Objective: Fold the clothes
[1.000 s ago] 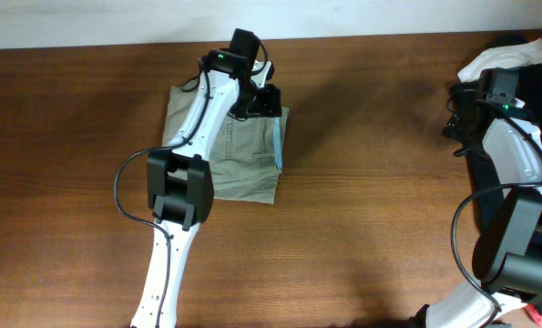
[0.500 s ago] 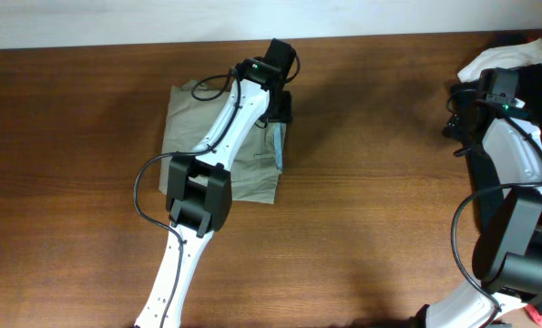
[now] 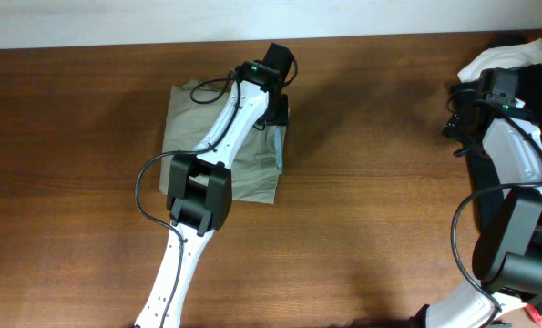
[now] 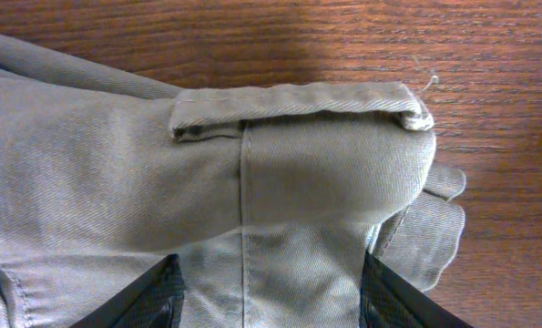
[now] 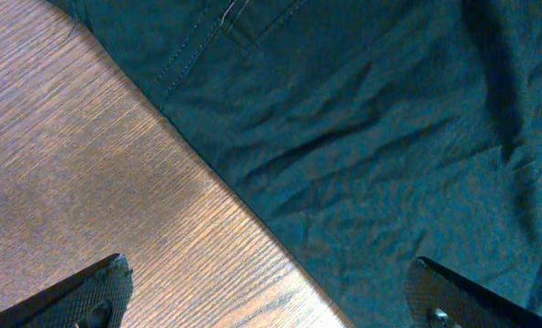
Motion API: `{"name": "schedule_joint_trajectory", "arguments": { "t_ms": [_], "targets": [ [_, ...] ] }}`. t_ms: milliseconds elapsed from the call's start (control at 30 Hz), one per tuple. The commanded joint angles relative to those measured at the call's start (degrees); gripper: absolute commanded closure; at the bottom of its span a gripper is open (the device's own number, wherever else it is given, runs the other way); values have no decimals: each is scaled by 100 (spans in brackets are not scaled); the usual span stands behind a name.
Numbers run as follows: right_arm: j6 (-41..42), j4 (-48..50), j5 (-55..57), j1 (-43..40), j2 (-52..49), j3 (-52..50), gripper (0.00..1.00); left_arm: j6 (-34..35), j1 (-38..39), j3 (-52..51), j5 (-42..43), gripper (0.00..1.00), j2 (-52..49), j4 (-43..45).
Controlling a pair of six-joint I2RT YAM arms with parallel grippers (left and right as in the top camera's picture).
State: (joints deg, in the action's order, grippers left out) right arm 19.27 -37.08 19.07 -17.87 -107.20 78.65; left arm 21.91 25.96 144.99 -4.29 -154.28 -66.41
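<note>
The khaki shorts (image 3: 239, 150) lie folded on the wooden table (image 3: 371, 200), left of centre. My left gripper (image 3: 275, 111) is over their far right corner. In the left wrist view its jaws (image 4: 271, 305) stand partly open, with a bulging fold of the shorts (image 4: 325, 173) and a belt loop between and ahead of them. My right gripper (image 3: 459, 118) is open and empty at the table's right. In the right wrist view (image 5: 266, 292) it hovers over the edge of the black garment (image 5: 389, 137). The white garment (image 3: 489, 64) lies with the black one (image 3: 536, 56) at the far right.
A pale wall strip (image 3: 252, 18) runs along the table's far edge. The right arm's base and cables (image 3: 516, 246) stand at the right front. The left arm (image 3: 193, 191) stretches across the shorts from the front.
My left gripper has swung right along the shorts' far edge to their right corner, then eased slightly back. The shorts have barely shifted. The right arm has not moved.
</note>
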Motion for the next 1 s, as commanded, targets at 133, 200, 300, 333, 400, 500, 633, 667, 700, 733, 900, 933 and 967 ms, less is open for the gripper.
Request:
{"name": "schedule_joint_trajectory", "arguments": {
  "t_ms": [133, 200, 300, 333, 400, 500, 633, 667, 700, 733, 900, 933, 967],
  "targets": [
    [28, 0, 92, -15, 59, 85, 1, 55, 15, 195, 776, 41, -173, 15],
    [28, 0, 92, -15, 59, 85, 1, 52, 15, 190, 769, 41, -173, 15],
    [28, 0, 90, -15, 59, 85, 1, 57, 20, 173, 514, 41, -234, -13],
    [28, 0, 92, -15, 59, 85, 1, 57, 20, 157, 380, 41, -293, -55],
    [28, 0, 92, -15, 59, 85, 1, 57, 20, 149, 297, 42, -356, -120],
    [28, 0, 92, -15, 59, 85, 1, 55, 20, 146, 295, 49, -455, -177],
    [28, 0, 92, -15, 59, 85, 1, 52, 20, 149, 295, 79, -455, -175],
    [28, 0, 90, -15, 59, 85, 1, 48, 17, 162, 297, 88, -450, -181],
    [28, 0, 90, -15, 59, 85, 1, 33, 15, 262, 299, 99, -450, -258],
    [28, 0, 90, -15, 59, 85, 1, 33, 15, 365, 297, 99, -448, -334],
    [28, 0, 92, -15, 59, 85, 1, 33, 15, 1478, 302, 99, -448, -1132],
    [28, 0, 92, -15, 59, 85, 1, 33, 13, 1626, 302, 99, -448, -1263],
    [28, 0, 92, -15, 59, 85, 1, 33, 7, 1786, 302, 99, -448, -1447]
  ]
}}
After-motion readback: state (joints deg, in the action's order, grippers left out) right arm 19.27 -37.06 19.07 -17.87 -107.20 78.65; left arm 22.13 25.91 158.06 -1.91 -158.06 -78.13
